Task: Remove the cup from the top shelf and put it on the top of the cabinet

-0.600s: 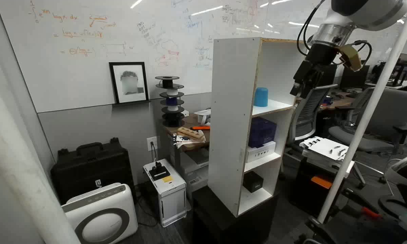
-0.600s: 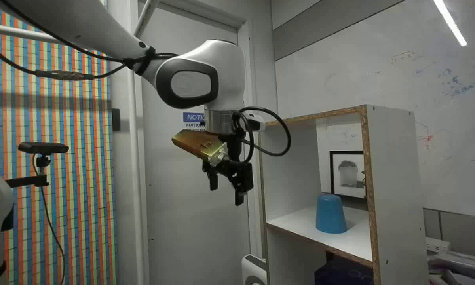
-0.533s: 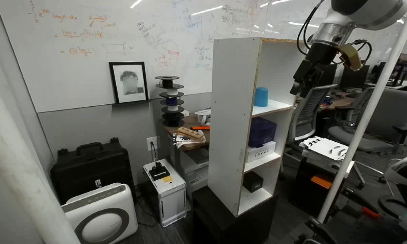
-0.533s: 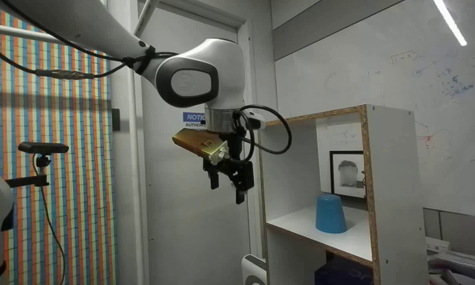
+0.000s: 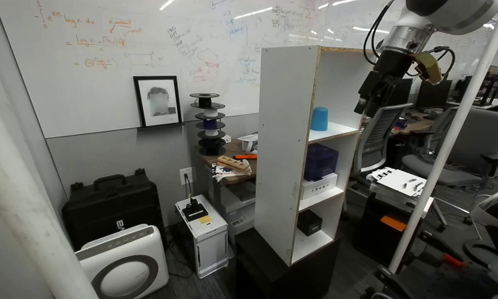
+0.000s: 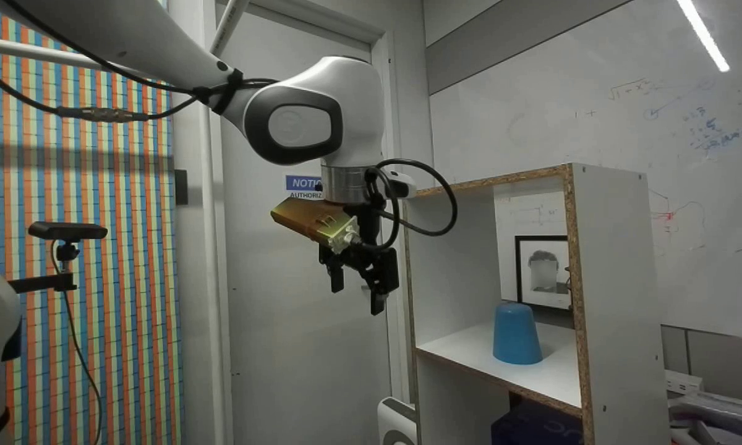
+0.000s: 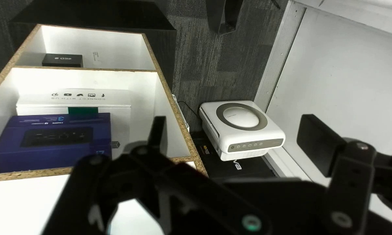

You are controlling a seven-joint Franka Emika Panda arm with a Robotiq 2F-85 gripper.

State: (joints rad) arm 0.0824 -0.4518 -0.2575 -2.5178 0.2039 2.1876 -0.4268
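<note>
The arm point(image 6: 346, 93) extends in from the upper left in an exterior view, gripper point(image 6: 357, 301) pointing down, fingers point(image 6: 386, 272) apart.

top shelf point(image 6: 460, 346) open in front; one cabinet wall point(image 6: 615, 296) seems close to cup point(image 6: 517, 334)

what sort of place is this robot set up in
Likely a research lab or shared office: there's a whiteboard scrawled with formulas, an office chair and a stack of spools.
</note>
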